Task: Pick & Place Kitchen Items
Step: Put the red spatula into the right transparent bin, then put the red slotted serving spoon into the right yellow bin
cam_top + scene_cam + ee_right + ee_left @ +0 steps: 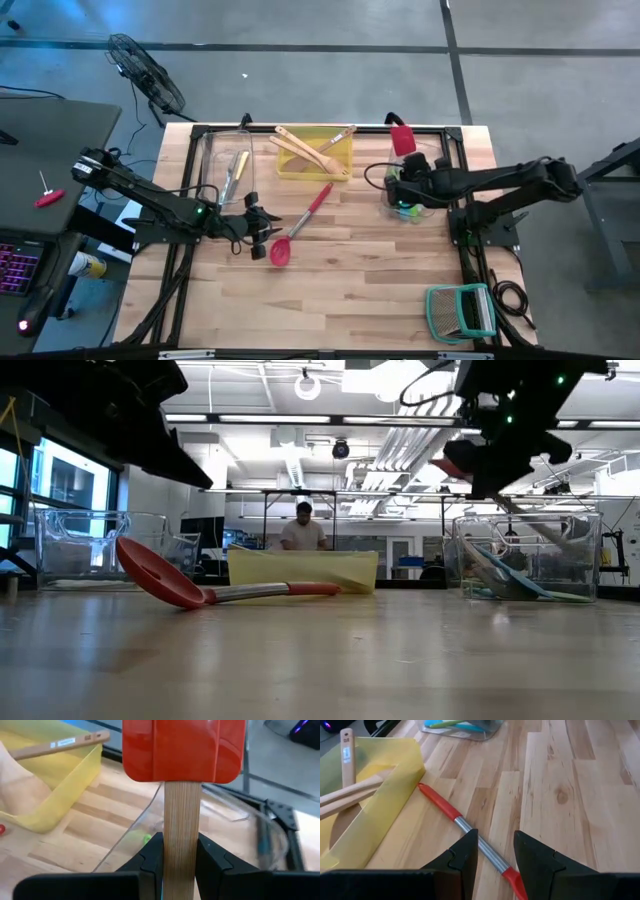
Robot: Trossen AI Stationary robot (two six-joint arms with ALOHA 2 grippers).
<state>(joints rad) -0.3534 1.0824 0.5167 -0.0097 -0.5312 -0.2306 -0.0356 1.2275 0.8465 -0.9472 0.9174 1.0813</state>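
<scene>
I'm hovering the half-open, empty left end effector (pixel 494 851) near the red ladle (pixel 470 832), its handle running toward the yellow tray (pixel 395 780); the right end effector (pixel 181 851) is clamping a red spatula (pixel 182 795).

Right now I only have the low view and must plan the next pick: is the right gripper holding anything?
Observer: Yes. The right gripper is shut on the wooden handle of a red spatula.
Operator: Where is it over the table?
Observer: Above the clear bin on the right side.
Operator: And the left gripper?
Observer: The left gripper is open, its fingers in the air well above the table, pointing toward the red ladle.
</scene>
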